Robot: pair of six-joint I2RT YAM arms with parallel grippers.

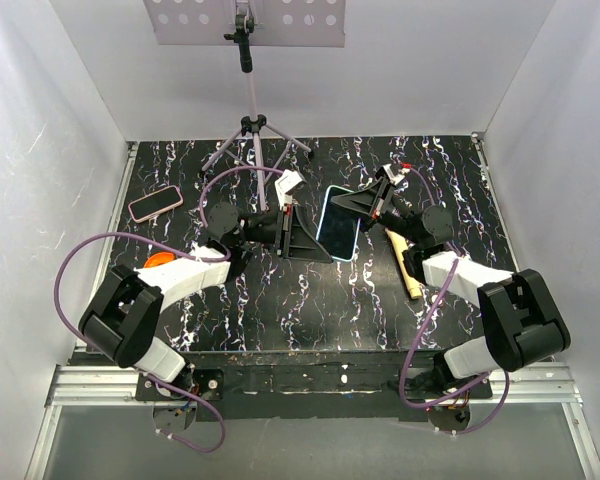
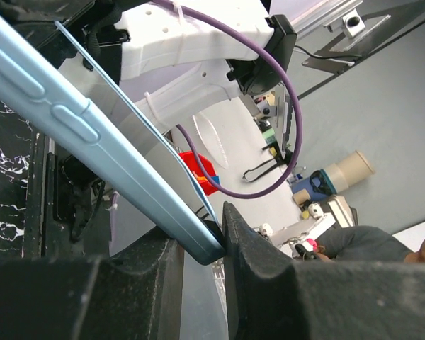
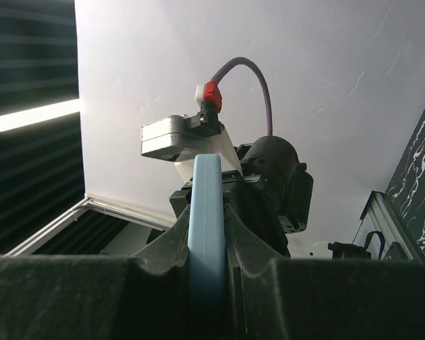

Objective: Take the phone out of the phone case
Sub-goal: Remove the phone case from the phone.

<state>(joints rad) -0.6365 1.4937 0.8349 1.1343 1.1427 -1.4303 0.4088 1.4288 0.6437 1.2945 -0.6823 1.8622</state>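
The phone in its light blue case (image 1: 339, 222) is held off the black marbled table between my two grippers, dark screen facing up. My left gripper (image 1: 302, 232) is shut on its left side; in the left wrist view the case's blue edge with its buttons (image 2: 92, 134) runs down into the left gripper (image 2: 202, 241). My right gripper (image 1: 368, 205) is shut on its right side; in the right wrist view the blue case edge (image 3: 206, 184) stands upright, pinched in the right gripper (image 3: 207, 212). The phone is still in its case.
A second phone in a pink case (image 1: 155, 203) lies at the left of the table. A tripod (image 1: 252, 140) stands at the back middle. A wooden stick (image 1: 406, 268) lies under the right arm. An orange object (image 1: 158, 260) sits by the left arm.
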